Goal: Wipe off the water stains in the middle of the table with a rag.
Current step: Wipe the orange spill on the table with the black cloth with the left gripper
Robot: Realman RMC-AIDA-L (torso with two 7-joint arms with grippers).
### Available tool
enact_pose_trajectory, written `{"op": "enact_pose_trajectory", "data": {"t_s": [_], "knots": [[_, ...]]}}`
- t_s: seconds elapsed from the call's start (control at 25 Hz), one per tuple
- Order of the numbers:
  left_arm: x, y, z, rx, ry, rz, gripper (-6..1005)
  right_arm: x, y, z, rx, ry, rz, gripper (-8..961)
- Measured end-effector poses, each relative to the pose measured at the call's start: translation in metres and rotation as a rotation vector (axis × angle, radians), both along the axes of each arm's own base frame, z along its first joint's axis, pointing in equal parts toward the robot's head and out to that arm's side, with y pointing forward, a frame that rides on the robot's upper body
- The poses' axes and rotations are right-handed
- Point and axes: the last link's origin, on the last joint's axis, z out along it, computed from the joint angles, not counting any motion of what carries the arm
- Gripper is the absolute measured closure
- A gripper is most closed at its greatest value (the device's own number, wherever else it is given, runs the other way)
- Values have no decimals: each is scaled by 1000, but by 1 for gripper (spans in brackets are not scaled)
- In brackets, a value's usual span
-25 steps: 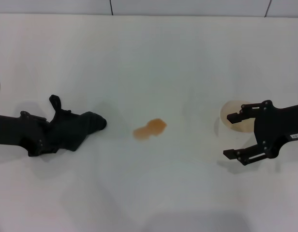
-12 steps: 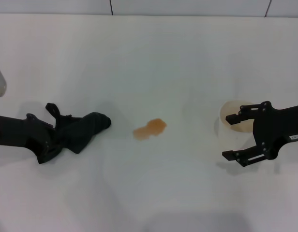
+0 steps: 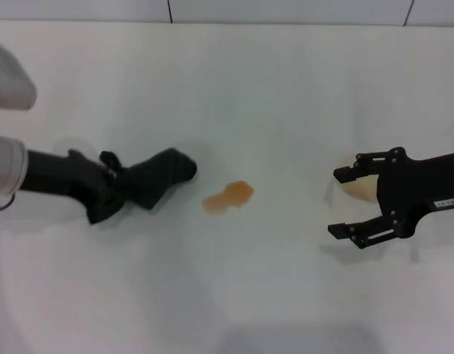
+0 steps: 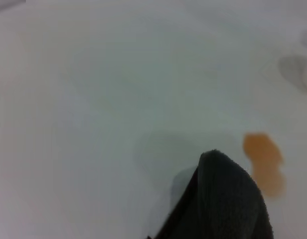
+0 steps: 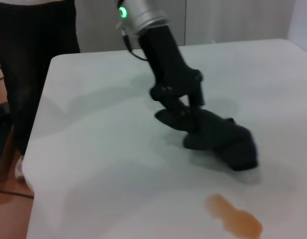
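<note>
Desk (image 3: 286, 88) middle carries the stain (image 3: 228, 197), not yet wiped. Left gripper (image 3: 109, 188) pinches the rag (image 3: 157, 181) just beside it; next, slide over it. Right gripper (image 3: 345, 200) waits spread near a cup (image 3: 357, 189).

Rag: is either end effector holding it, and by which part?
The left end effector grips the rag by its left end. The right end effector holds nothing.
</note>
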Motion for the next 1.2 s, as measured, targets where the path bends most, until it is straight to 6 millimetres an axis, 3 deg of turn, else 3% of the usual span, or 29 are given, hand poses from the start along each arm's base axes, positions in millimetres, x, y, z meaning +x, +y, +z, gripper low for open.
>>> {"op": "enact_pose_trajectory", "data": {"t_s": [0.16,0.48,0.68,0.84,1.2], "knots": [[22,18,-10,4,24,-19,885,-3,0,0,2,15,8,96],[63,44,-52,-54,110,-83,894,-10,2,-1,10,44,38,96],[82,35,-78,-158,151,-164,894,-9,3,-2,17,42,43,96],[93,24,-86,-218,120,-199,895,-8,3,-2,21,42,42,96],[78,7,-92,-221,128,-169,895,-13,8,-5,33,45,55,96]]}}
